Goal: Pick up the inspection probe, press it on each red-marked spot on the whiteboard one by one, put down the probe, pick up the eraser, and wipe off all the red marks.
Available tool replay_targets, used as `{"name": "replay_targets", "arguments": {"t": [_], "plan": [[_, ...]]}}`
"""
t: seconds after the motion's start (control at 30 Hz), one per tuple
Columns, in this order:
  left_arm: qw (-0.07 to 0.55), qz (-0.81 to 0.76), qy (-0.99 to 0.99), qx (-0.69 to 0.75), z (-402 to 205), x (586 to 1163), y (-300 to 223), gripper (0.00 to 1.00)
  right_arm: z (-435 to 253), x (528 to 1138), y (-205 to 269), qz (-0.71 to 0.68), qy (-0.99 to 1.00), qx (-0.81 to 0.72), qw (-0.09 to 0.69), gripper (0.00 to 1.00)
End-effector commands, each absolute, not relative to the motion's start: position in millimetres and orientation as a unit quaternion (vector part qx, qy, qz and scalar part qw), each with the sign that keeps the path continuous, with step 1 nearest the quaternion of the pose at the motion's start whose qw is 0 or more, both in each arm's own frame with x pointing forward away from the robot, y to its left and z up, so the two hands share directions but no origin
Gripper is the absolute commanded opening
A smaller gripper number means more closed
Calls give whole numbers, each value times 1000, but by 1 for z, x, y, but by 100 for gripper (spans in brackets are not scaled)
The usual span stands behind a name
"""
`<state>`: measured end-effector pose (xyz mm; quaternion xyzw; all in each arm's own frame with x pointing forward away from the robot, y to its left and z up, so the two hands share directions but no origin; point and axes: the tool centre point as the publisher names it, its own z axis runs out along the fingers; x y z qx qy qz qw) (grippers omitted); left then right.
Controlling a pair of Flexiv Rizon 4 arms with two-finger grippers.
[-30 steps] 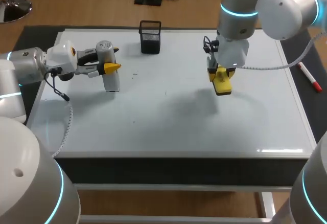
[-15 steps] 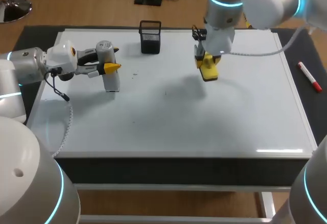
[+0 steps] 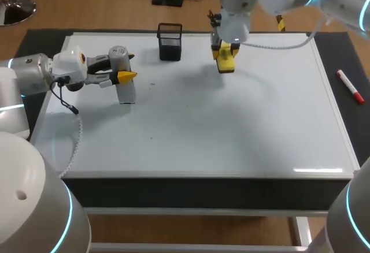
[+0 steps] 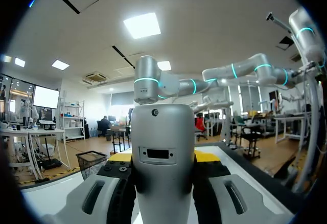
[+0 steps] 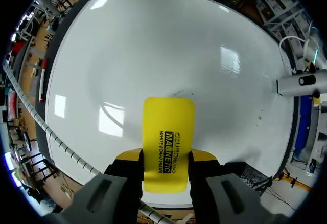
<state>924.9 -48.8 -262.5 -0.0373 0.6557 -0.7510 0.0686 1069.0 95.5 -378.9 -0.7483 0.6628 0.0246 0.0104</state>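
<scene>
In the left wrist view the inspection probe fills the middle and hides most of the left end effector. Only slivers of yellow show at either side of the probe's grey body. From the head view the probe stands upright over the left part of the whiteboard, pinched between the two fingers of this end effector, which comes in sideways from the left.

A few tiny marks dot the board to the right of the probe. They are too small and faint for their colour to be made out.

The right end effector is closed on the yellow eraser, one yellow-tipped finger against each long side. Most of the eraser juts out ahead of the fingers. It is held near the far edge of the whiteboard, to the right of the black mesh basket, and it seems to hang just clear of the surface rather than rest on it.

A red marker lies on the dark strip of counter beside the whiteboard's right edge.
</scene>
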Motion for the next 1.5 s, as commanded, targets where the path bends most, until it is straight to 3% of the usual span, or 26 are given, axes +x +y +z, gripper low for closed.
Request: {"name": "replay_targets", "arguments": {"t": [0.03,1.5], "plan": [[69,-752,654,-36,-263,925,-49,0,-385,1110,99,54,668,-742,-34,0],[69,-752,654,-36,-263,925,-49,0,-420,1132,79,67,706,-704,-30,0]]}}
